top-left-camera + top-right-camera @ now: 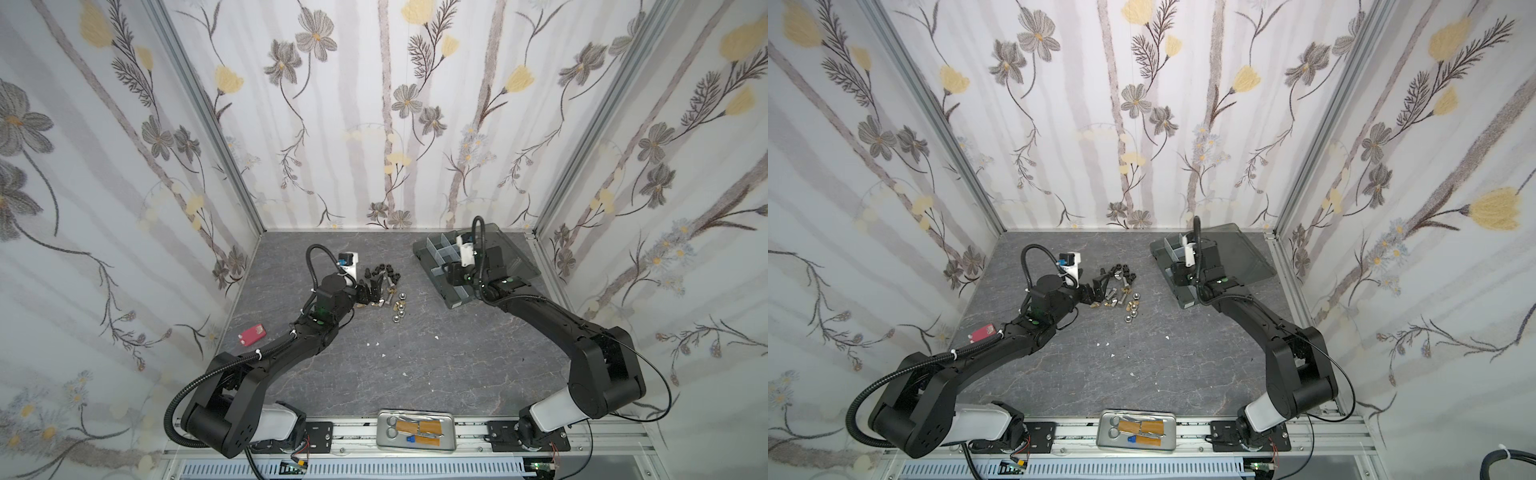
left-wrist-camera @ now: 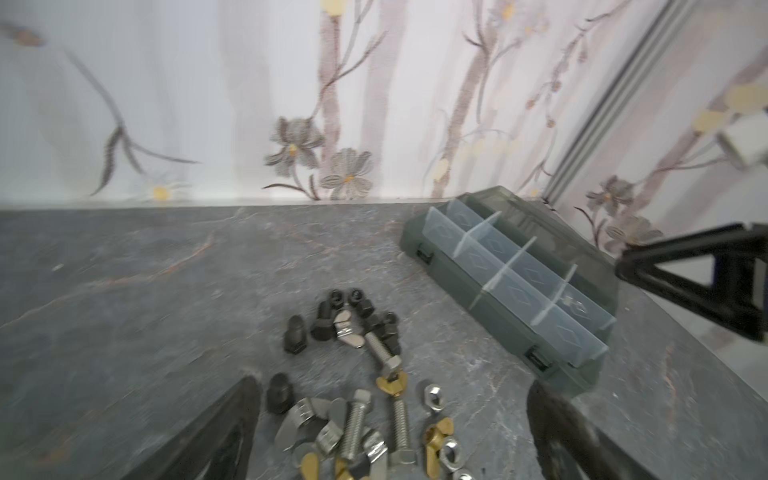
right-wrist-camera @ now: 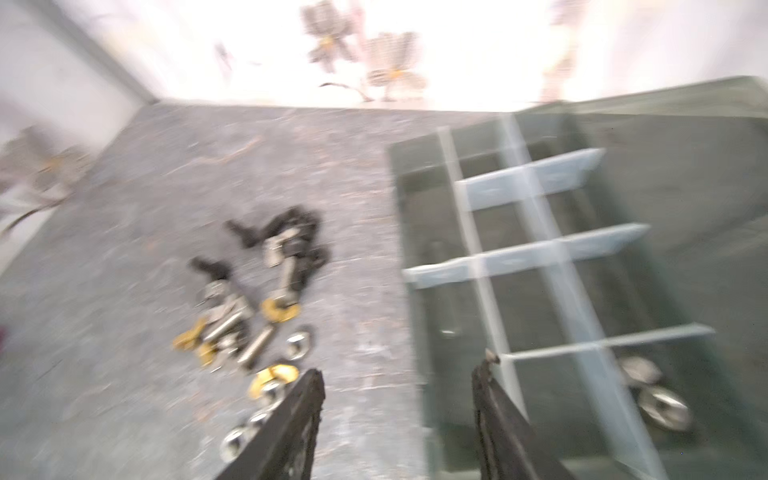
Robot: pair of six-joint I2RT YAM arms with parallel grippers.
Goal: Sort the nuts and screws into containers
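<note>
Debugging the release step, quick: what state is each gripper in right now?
Left gripper: open, nothing held, fingers flanking the loose screws and nuts.
Right gripper: open, nothing held, at the organizer box edge.

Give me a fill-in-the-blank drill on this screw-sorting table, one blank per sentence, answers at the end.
1. The left gripper is at the pile of screws and nuts with its jaws ____.
2. The right gripper, holding ____, hangs over the organizer box.
3. The small object beside the left arm is ____ in colour.
4. The metal tray at the front edge holds a pair of ____.
Missing words: open; nothing; red; scissors.
</note>
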